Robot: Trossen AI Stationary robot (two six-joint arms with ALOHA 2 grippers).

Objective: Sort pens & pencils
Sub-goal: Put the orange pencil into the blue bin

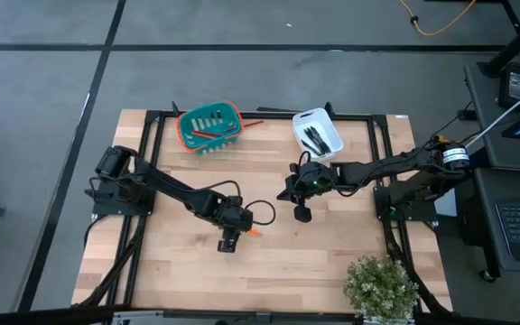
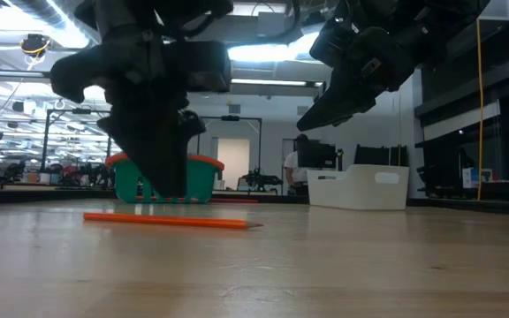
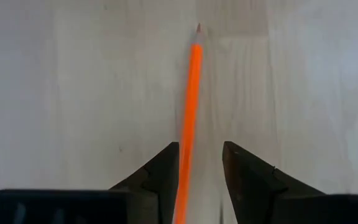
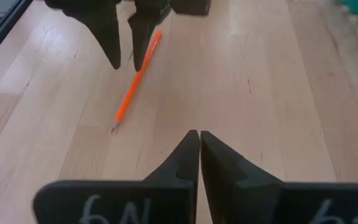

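One orange pencil (image 3: 191,93) lies flat on the wooden table, seen also in the low view (image 2: 166,221) and the right wrist view (image 4: 135,84). My left gripper (image 3: 201,149) points down over its middle, open, one finger on each side, the pencil close to one finger; I see no touch. In the high view the left gripper (image 1: 239,226) is at mid-table. My right gripper (image 4: 195,138) is shut and empty, hovering above the table (image 1: 298,203) to the right of the left one. Black pens (image 1: 317,137) lie in a white bin. Another orange pencil (image 1: 208,134) lies in the teal basket.
The teal basket with an orange rim (image 1: 186,135) and the white bin (image 1: 303,117) stand at the table's far edge. A potted plant (image 1: 382,284) sits at the near right corner. Bare wood (image 1: 179,271) lies near and left of the grippers.
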